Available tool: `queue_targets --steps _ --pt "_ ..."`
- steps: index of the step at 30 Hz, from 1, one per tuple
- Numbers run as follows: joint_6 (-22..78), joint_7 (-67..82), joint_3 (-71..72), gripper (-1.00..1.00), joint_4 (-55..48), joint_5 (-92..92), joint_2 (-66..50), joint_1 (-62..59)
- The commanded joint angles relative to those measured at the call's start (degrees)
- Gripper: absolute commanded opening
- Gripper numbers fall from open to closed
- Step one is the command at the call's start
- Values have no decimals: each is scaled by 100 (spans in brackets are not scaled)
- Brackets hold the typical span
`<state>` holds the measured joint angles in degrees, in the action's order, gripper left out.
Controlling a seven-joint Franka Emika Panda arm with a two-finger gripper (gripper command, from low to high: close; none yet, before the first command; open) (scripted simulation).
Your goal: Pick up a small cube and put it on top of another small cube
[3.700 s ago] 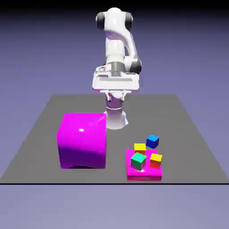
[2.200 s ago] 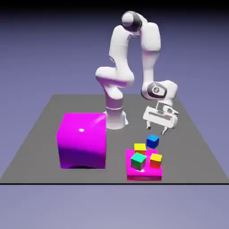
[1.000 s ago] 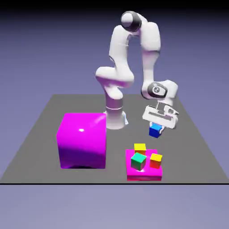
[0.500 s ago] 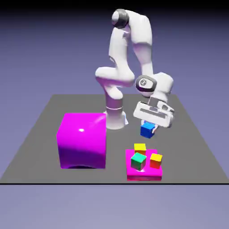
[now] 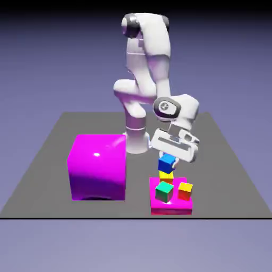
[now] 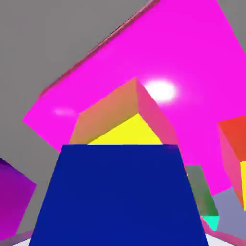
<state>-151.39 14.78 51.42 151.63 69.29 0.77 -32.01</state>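
My gripper (image 5: 168, 159) is shut on the small blue cube (image 5: 168, 161), which hangs just above the small yellow cube (image 5: 166, 175). The yellow cube rests on the far edge of a flat magenta slab (image 5: 171, 206). In the hand view the blue cube (image 6: 120, 197) fills the lower half and hides my fingertips. Right past its top edge shows the yellow cube (image 6: 127, 134), on the slab (image 6: 202, 77). I cannot tell whether the two cubes touch.
A green cube (image 5: 164, 192) and an orange cube (image 5: 185, 190) share the slab's near part; they show at the hand view's right edge as green (image 6: 204, 202) and orange (image 6: 235, 144). A large magenta block (image 5: 98, 166) stands on the exterior view's left.
The arm has carried the blue cube toward the exterior view's left and down, from beside the slab to directly over the yellow cube. The grip has stayed shut.
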Motion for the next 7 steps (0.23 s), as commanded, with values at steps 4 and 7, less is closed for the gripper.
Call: queue_targets --steps 4,7 --pt "51 -321 26 100 -79 439 -244 -78" --pt "-45 225 -2 100 55 -308 172 88"
